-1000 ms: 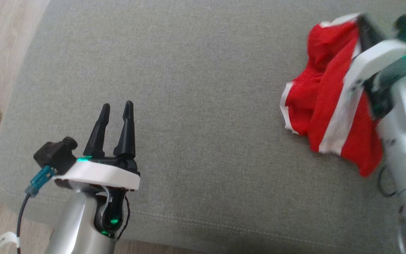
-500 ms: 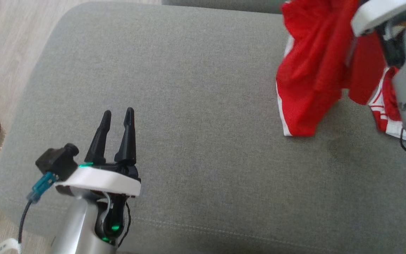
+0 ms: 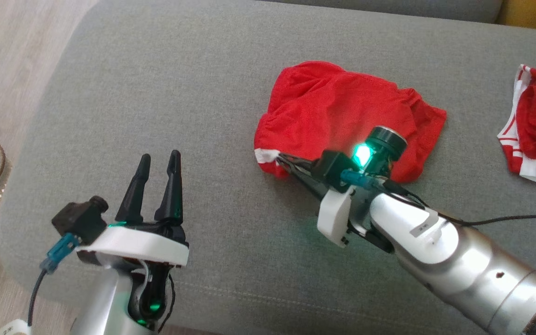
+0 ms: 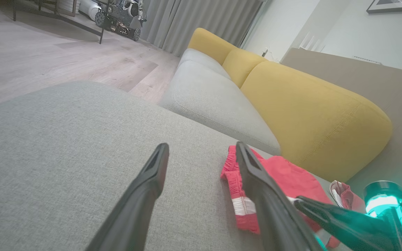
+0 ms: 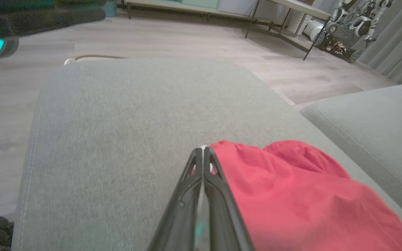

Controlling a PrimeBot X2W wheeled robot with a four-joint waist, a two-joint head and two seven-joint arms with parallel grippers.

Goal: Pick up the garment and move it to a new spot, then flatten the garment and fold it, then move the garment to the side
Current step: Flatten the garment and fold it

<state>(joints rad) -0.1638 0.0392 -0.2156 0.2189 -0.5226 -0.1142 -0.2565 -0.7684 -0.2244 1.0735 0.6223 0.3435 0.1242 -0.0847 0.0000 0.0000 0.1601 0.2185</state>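
While right claw (image 3: 281,157) pinches its hem, garment (image 3: 342,109) lies lengthwise left-right; left claw (image 3: 159,156) spread.

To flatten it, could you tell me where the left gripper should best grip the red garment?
Likely the far waistband corner of the red garment, approached from the robot's left; that gathered edge lies free, opposite the corner the right gripper pinches.

Both arms: silver forearms (image 3: 477,274), white wrist plates (image 3: 133,242), black tapered fingers (image 3: 169,186), green LEDs (image 3: 362,152). Black wrist cams (image 3: 79,216), teal plugs (image 3: 58,246), black cables (image 3: 505,217), white tags (image 3: 424,228). Small dark holes on right forearm.
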